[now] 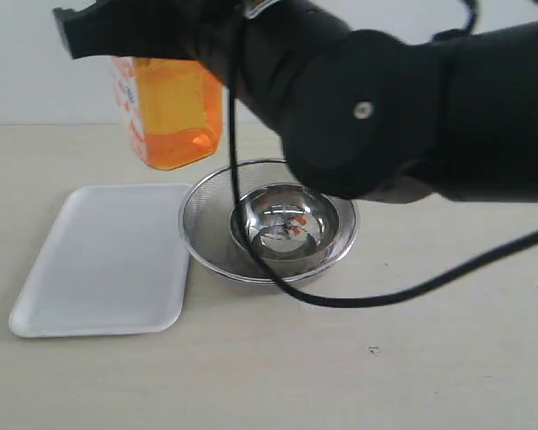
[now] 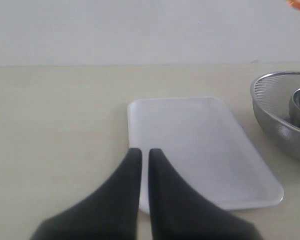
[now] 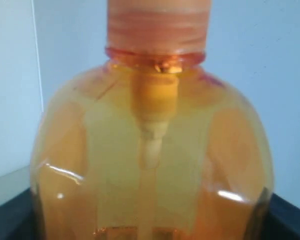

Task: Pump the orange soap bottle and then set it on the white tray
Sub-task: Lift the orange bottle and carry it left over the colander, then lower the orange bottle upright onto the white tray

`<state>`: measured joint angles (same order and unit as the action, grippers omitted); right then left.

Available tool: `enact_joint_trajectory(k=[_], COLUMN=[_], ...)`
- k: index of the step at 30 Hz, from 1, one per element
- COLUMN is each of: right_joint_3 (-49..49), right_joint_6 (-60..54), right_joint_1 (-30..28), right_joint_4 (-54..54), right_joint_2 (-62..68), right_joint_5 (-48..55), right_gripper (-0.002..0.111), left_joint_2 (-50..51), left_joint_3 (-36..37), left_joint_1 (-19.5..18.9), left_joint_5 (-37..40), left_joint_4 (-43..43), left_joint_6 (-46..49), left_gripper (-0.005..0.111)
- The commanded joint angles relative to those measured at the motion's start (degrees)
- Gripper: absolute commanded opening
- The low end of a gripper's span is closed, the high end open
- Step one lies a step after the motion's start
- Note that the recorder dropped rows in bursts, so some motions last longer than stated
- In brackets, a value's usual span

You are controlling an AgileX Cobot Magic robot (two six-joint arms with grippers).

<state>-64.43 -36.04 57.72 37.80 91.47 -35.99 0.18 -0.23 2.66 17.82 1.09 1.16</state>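
Right claw (image 1: 125,36) is clamped on the orange soap bottle (image 1: 172,112), aloft and slightly tilted, with the white tray (image 1: 99,269) below it; best to level the base, lower straight and release on contact, clear of the left claw (image 2: 144,165), pinched together and empty by the tray's edge.
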Motion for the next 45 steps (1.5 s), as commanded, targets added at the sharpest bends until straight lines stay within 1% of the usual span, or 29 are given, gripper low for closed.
enact_joint_trajectory(k=[1,10,14,19,25,29,40,45], right_joint_3=[-7.8,-18.9,-23.5,-27.6,-30.0,-30.0,-30.0,-30.0], right_joint_6=[0.7,2.8,3.9,4.4,4.9,8.8,9.3,9.7], right_joint_1=[0.1,0.1,0.1,0.1,0.1,0.1,0.0,0.0], right_joint_4=[-2.4,-2.9,-5.5,-5.8,-7.1,-7.2,-8.2,-8.5], right_joint_2=[5.7,18.4,23.5,28.8,33.6,35.6,39.9,41.6], right_joint_5=[-2.1,-0.8,1.7,3.1,1.0,-3.4,-9.1,-10.1], right_gripper=[0.0,0.0,0.0,0.0,0.0,0.0,0.0,0.0], left_joint_2=[-0.2,-0.2,-0.2,-0.2,-0.2,-0.2,-0.2,-0.2], left_joint_3=[0.2,0.2,0.2,0.2,0.2,0.2,0.2,0.2], left_joint_1=[-0.1,-0.1,-0.1,-0.1,-0.1,-0.1,-0.1,-0.1], left_joint_5=[0.0,0.0,0.0,0.0,0.0,0.0,0.0,0.0], left_joint_4=[0.4,0.4,0.4,0.4,0.4,0.4,0.4,0.4], left_joint_6=[0.4,0.4,0.4,0.4,0.4,0.4,0.4,0.4], left_gripper=[0.005,0.005,0.005,0.005,0.005,0.005,0.005,0.005])
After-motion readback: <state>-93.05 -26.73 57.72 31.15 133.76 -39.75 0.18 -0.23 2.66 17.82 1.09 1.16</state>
